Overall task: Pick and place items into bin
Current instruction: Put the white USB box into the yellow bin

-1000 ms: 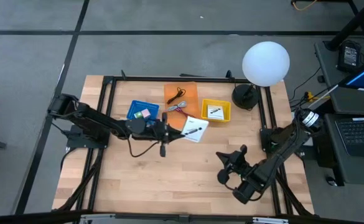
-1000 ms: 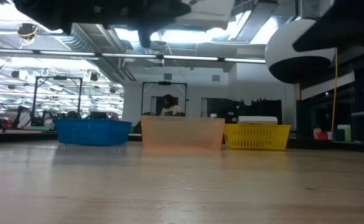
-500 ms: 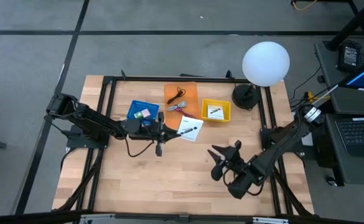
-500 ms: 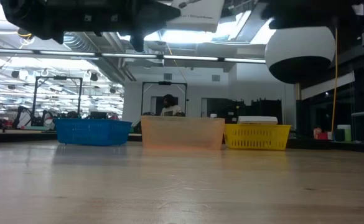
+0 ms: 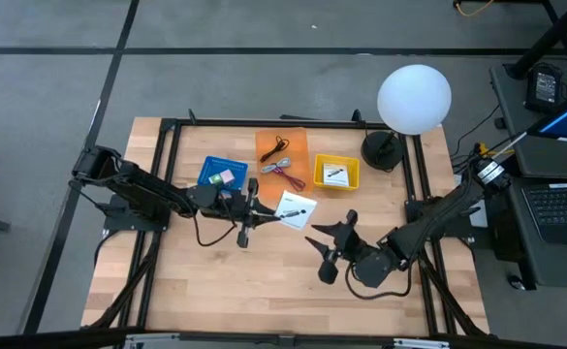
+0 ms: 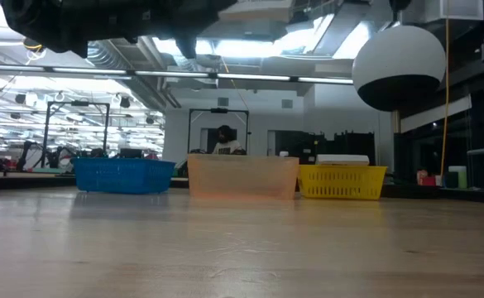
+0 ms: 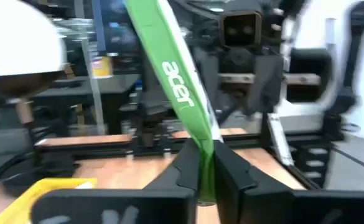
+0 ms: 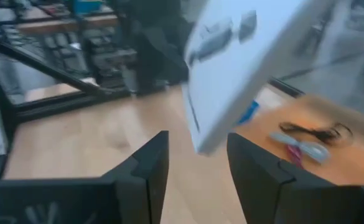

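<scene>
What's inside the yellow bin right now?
From above, the yellow bin holds one white card with black marks. Whether anything lies under the card is hidden. In the low view something white shows above its rim.

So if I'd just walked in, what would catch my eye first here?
Probably the white card held up above the middle of the table: the left gripper is shut on one edge, and the right gripper faces it, open. Behind it three bins stand in a row, blue, orange and yellow. A big white globe lamp stands at the far right corner.
</scene>
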Available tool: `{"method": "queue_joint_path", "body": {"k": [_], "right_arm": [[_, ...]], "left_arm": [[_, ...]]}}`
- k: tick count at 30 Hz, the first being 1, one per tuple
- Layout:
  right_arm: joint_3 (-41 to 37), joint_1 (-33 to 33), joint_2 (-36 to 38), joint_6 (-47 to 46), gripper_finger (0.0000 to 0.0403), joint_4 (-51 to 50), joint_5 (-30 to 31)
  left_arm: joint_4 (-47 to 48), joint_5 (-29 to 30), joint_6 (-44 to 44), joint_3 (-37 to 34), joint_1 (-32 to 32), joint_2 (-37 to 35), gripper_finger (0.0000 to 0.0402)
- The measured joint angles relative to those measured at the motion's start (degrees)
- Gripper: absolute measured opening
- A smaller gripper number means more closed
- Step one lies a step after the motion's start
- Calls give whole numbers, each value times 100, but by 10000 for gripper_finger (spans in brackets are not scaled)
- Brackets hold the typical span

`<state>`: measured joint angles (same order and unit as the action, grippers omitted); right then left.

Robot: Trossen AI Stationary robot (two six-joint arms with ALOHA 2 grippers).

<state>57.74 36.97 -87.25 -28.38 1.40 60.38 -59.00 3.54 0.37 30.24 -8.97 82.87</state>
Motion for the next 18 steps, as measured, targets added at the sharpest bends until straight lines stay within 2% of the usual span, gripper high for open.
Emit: {"method": "queue_joint_path", "body": {"k": [5, 9, 12, 15, 18], "right_arm": [[0, -60, -1, 908, 150, 642, -509], [-11, -90, -3, 1073, 150, 631, -431], [-327, -87, -5, 1030, 150, 1001, -485], [-833, -85, -8, 1348, 150, 2093, -509], [-1319, -87, -10, 2231, 150, 3648, -764]], "left_arm": [[-96, -167, 124, 0, -52, 0, 18], [-138, -162, 305, 0, -158, -51, 18], [-105, -167, 346, 0, -245, -171, 18], [-17, -161, 445, 0, -338, -247, 18], [17, -158, 448, 0, -414, -274, 18]]}}
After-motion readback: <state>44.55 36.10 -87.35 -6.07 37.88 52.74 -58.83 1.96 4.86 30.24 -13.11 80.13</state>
